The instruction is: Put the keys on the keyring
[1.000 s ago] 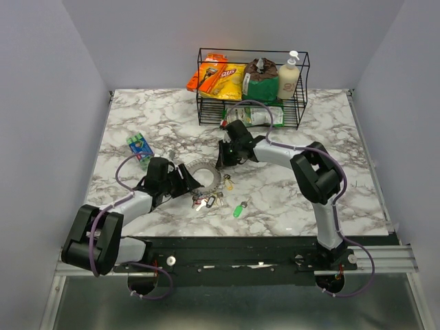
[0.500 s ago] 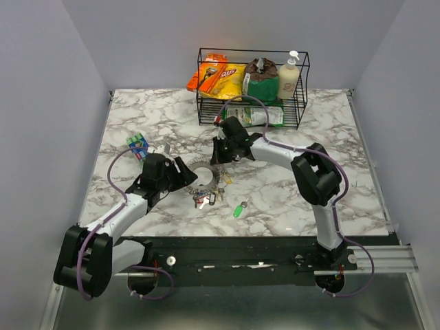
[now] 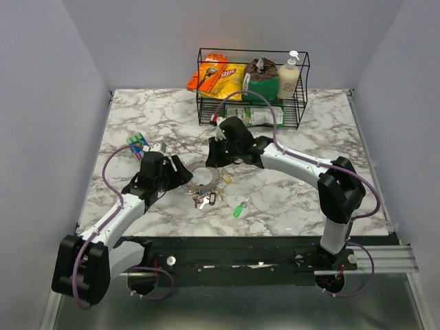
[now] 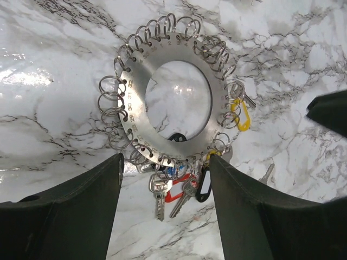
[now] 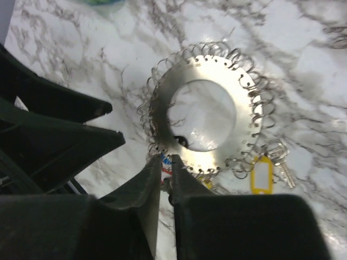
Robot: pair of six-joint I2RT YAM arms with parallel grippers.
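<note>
The keyring (image 3: 194, 182) lies flat on the marble table (image 3: 309, 179), just left of its middle. It is a steel disc with small split rings all round its rim. A bunch of keys (image 3: 206, 199) hangs from its near edge, and a yellow tag (image 3: 226, 179) from its right edge. One green key (image 3: 238, 209) lies loose, near and right of the ring and well apart from it. Its head is at the near-left and its blade points far-right.

The left gripper (image 3: 180, 172) is just left of the ring. Its fingers (image 4: 70, 216) are spread wide with nothing between them, and in the wrist view they straddle the ring's rim where the keys hang. The right gripper (image 3: 214, 157) hangs just beyond the ring's far-right edge. Its fingers (image 5: 146, 189) are parted by only a thin slit and nothing shows in it.

The green key lies to the near side of both grippers. The right one looks a little nearer, though not by much. To close on the head, that gripper would need to come down across the key's slanted axis.
</note>
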